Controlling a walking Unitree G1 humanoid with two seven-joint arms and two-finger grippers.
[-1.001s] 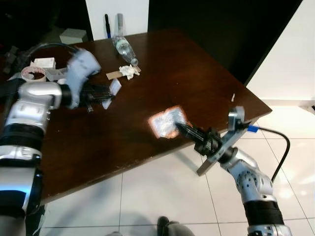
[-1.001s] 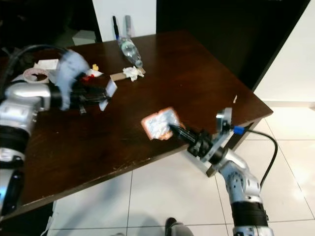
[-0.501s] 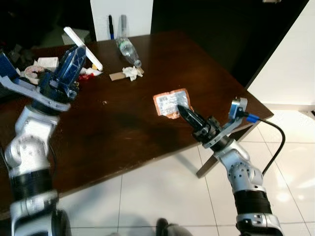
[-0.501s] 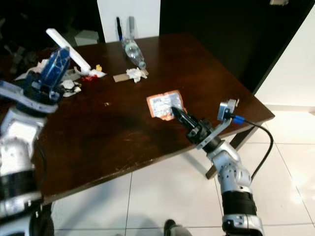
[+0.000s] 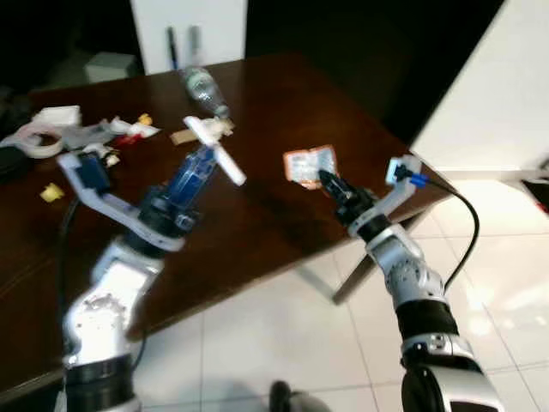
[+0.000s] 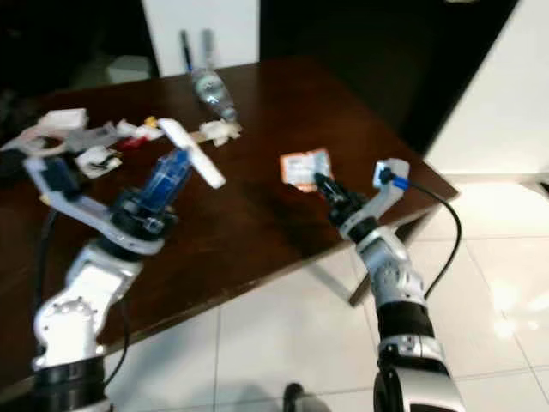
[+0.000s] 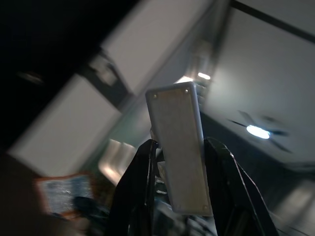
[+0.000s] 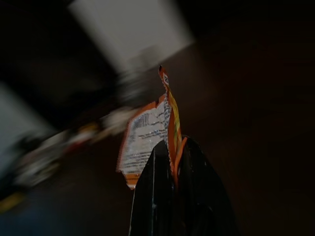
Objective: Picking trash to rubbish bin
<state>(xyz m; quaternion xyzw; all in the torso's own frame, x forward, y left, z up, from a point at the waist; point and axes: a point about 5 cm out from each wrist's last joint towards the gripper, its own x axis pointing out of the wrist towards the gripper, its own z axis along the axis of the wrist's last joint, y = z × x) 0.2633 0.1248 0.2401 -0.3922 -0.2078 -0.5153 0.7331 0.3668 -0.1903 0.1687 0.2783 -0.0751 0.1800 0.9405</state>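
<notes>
Left eye view: a dark brown table (image 5: 283, 94) stands on white floor tiles (image 5: 283, 343), with both silver arms raised over it.
Grippers: two, both carrying something.
Left gripper (image 5: 206, 156): lifted above the middle of the table, its two black fingers (image 7: 140, 191) pinching a flat white strip (image 5: 214, 148) from both sides; the strip sticks out past the fingertips.
Right gripper (image 5: 326, 178): over the table near its right edge, fingers pressed together on the lower edge of an orange and silver snack wrapper (image 5: 310, 163).
Wrapper: one, held up off the tabletop; in the right wrist view (image 8: 147, 135) its printed face shows above the fingertips.
Bottle: one clear plastic bottle (image 5: 202, 87) lying on its side near the far edge.
Crumpled tissue: one white wad (image 6: 225, 129) just in front of the bottle, beside a small brown card (image 5: 183, 136).
Far left corner: a loose heap of white papers and small scraps (image 5: 77, 133), with some red and yellow bits; too blurred to count.
Yellow scrap: one (image 5: 51, 193), lying apart from the heap near the left edge.
Pens: two upright sticks (image 5: 182, 47), one dark and one grey, behind the far edge against a white panel (image 5: 189, 30).
Open room: the middle and right half of the tabletop are bare wood.
Edges: the near right corner sits just beyond the right wrist.
Cable: one black cable (image 5: 463, 232) loops from the right wrist down beside the table.
</notes>
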